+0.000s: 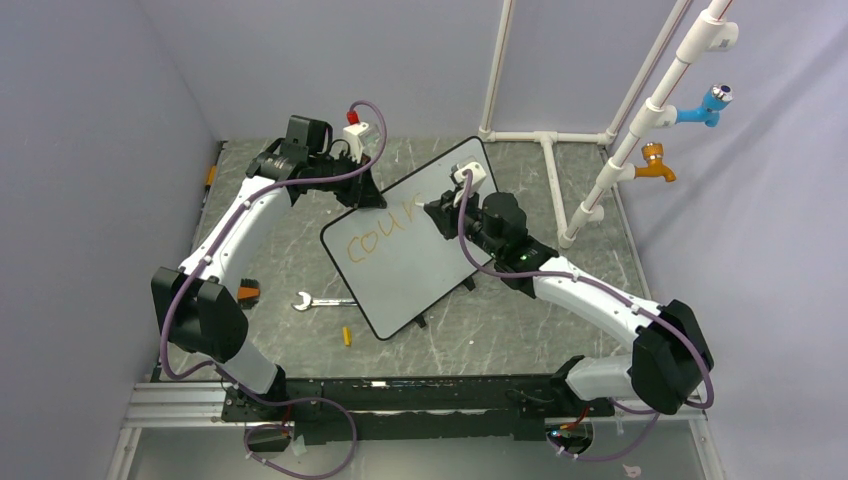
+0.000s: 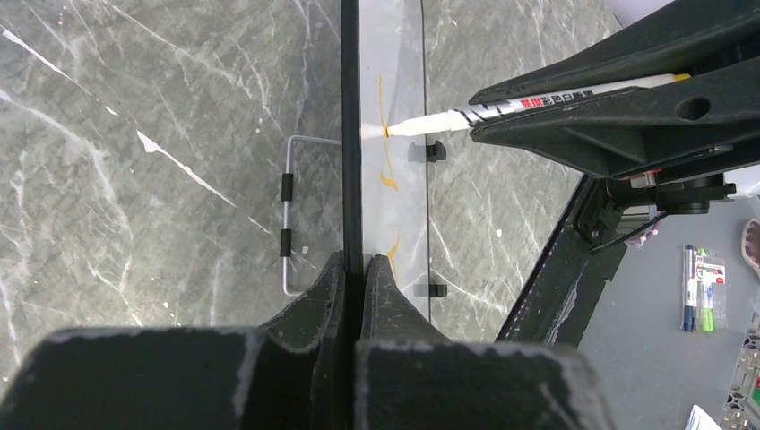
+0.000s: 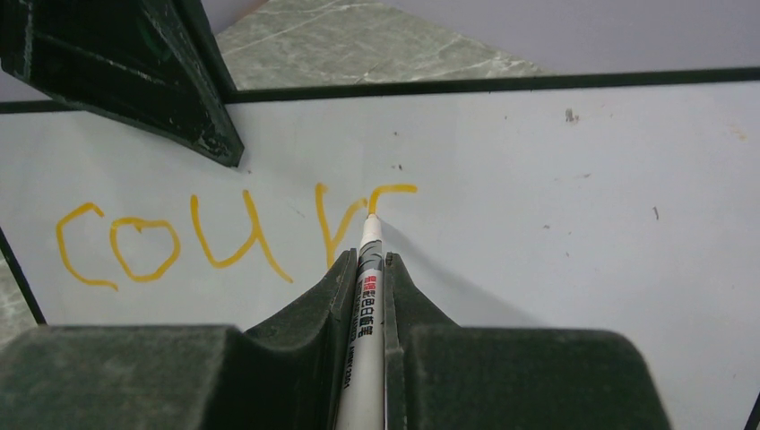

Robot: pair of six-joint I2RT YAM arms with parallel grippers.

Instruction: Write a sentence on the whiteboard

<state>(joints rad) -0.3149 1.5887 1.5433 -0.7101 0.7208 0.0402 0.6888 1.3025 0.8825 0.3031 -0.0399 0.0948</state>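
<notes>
Right wrist view: right gripper [image 3: 367,262] clamped on the marker [image 3: 366,309], tip touching the whiteboard [image 3: 556,224] just ahead of its jaws at the orange sentence [image 3: 224,237] (just "cour" written), left gripper [image 2: 356,264] pinching the board's rim, which looks stiff, light and slick, so edge-holding seems right.

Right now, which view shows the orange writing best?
Right wrist: the writing faces the camera, "cour" legible, marker tip at the r. Top external shows it small and slanted. Left wrist sees the whiteboard edge-on, only stray strokes.
</notes>
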